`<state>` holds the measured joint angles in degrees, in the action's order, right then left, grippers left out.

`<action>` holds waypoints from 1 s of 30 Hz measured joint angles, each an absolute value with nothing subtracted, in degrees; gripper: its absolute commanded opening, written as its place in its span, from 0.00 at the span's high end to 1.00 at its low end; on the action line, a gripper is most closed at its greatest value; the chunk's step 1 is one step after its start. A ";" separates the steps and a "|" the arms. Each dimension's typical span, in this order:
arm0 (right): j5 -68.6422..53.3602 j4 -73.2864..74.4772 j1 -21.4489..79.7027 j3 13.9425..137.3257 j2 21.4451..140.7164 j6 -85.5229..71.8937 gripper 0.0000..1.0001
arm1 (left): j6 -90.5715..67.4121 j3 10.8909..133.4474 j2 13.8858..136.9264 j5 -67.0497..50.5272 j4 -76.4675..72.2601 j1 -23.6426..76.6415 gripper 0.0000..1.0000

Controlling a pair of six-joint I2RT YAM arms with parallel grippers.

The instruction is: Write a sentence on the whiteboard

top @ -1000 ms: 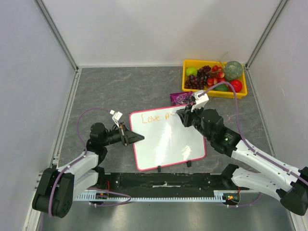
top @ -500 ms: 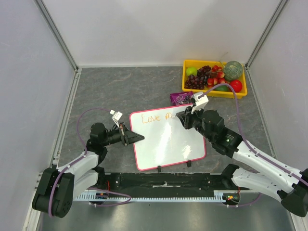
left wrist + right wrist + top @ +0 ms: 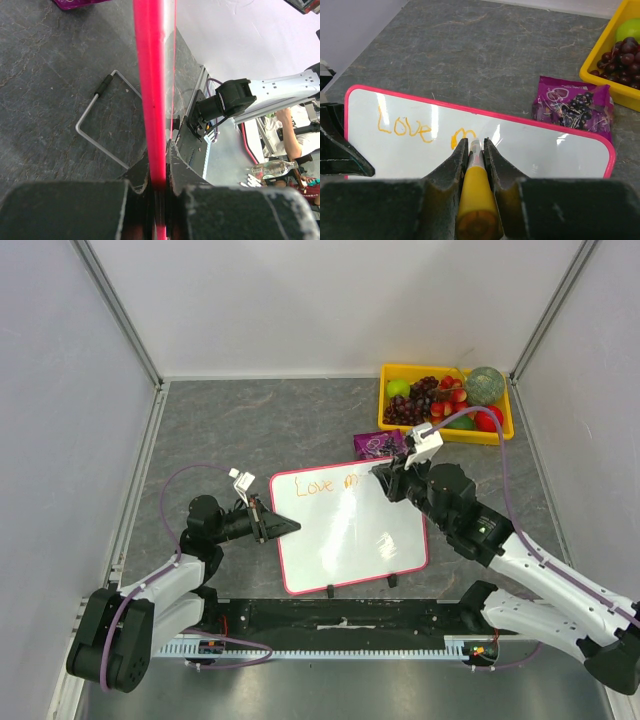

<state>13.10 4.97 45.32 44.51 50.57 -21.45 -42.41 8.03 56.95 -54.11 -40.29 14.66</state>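
Left gripper [image 3: 159,172] pinches the whiteboard [image 3: 350,535] by its edge — right gripper [image 3: 474,149] clamps a marker [image 3: 475,186].

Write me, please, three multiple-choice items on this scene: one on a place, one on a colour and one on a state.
1. Where does the purple packet lie?
A. on the table between the whiteboard and the yellow tray
B. inside the tray
C. on the whiteboard

2. What colour is the writing on the whiteboard?
A. blue
B. green
C. orange

3. What are the fingers of the left gripper doing?
A. hanging open
B. shut on the whiteboard's pink frame
C. gripping the packet

Answers:
1 A, the packet rests on the table beyond the board's far edge, near the tray.
2 C, "Love m" shows in orange.
3 B, the left wrist view shows the frame pinched between the fingers.
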 measured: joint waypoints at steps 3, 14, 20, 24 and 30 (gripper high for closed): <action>13.67 5.28 44.53 44.51 50.83 -21.43 1.00 | -42.39 8.03 56.95 -54.11 -40.29 14.66 0.98; 11.92 4.62 40.82 42.94 51.77 -21.63 1.00 | -42.44 8.03 56.95 -53.98 -40.14 14.76 0.98; 10.83 3.18 40.36 42.52 52.47 -21.65 1.00 | -42.46 8.03 56.97 -53.74 -39.70 14.76 0.98; 9.98 2.63 40.14 42.52 52.71 -21.71 1.00 | -42.46 8.03 56.95 -53.67 -39.59 14.76 0.98; 8.08 2.24 40.12 42.00 52.56 -21.98 1.00 | -42.46 8.03 56.95 -53.67 -39.62 14.76 0.98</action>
<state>8.08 2.24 40.12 42.00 52.56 -21.98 -42.46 8.03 56.95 -53.67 -39.62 14.76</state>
